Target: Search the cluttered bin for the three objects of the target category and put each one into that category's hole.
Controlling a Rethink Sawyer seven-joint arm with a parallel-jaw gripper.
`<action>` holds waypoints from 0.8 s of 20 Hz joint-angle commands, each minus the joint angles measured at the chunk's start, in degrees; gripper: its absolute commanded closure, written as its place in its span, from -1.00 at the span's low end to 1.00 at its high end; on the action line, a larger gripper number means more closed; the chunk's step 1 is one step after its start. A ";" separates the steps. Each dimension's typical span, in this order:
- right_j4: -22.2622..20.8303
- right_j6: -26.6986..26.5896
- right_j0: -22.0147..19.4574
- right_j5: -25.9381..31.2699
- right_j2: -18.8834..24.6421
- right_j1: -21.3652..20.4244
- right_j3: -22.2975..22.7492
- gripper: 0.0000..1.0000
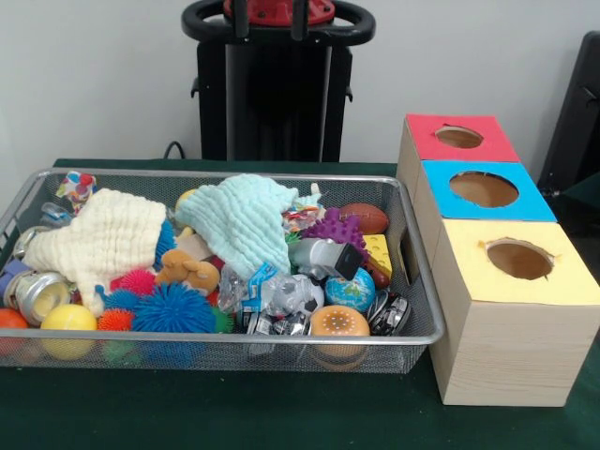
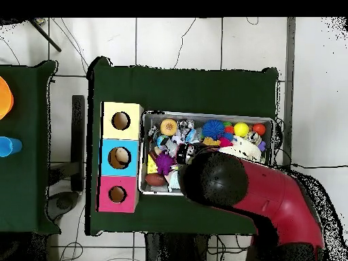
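- While the arm point(image 2: 272, 197) hangs over the robot's side of the mesh bin point(image 1: 225, 339) in the overhead view, its tool shows at the top of the front view, so I can tell it's spread.
- No clue which category is the target. Whatever the three things are, they're somewhere in that bin, none in a hole as far as I can see.
- My take: the two cloths, cream point(image 1: 103, 239) and mint point(image 1: 248, 220), cover a lot of the pile. I'd shift those aside first instead of digging blind.
- Round stuff like the blue spiky ball point(image 1: 173, 309) and the little globe ball point(image 1: 351, 289) will probably roll or squirt out, so come straight down and grip across the middle.
- Watch the edges: the bin walls are raised and the clutter is packed tight against them.
- The wooden box sits just beside the bin's end, with the red hole point(image 1: 459, 137), blue hole point(image 1: 484, 189) and yellow hole point(image 1: 518, 259) on top, higher than the rim. Lift well clear before crossing.
- Green desk point(image 1: 281, 412) in front of the bin is open.
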 commanded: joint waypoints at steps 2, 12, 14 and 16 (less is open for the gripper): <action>-2.32 -12.61 -5.98 3.15 5.88 -0.53 7.02 -1.00; -4.95 -15.59 -13.91 2.50 9.40 -0.63 8.81 -1.00; -5.56 -16.23 -15.24 2.41 10.16 -0.32 8.57 -1.00; -6.63 -16.40 -16.70 2.51 11.07 0.25 8.15 -1.00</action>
